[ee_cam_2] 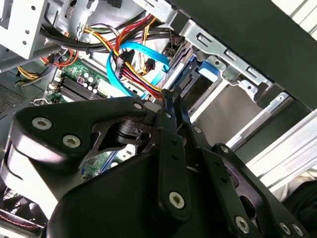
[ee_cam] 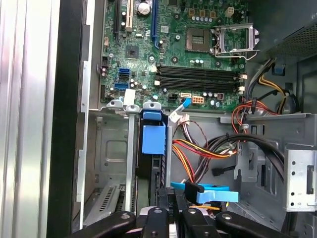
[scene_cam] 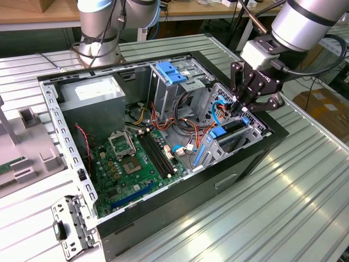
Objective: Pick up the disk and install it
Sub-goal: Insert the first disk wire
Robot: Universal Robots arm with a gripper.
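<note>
Open computer case point(scene_cam: 163, 218) lying on ribbed metal counter point(scene_cam: 294, 207), motherboard point(scene_cam: 131, 164) facing up. Disk point(scene_cam: 235, 130) sitting upright in drive bay at case's end toward exterior view's right, blue carrier point(ee_cam: 153, 139) showing. End effector point(scene_cam: 240, 106) hovering over it, fingers point(ee_cam_2: 171, 111) nearly closed, most likely gripping something.

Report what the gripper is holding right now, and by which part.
The gripper sits over the drive bay with its fingers nearly closed. The disk stands edge-up in the bay; whether its top edge is pinched cannot be told.
</note>
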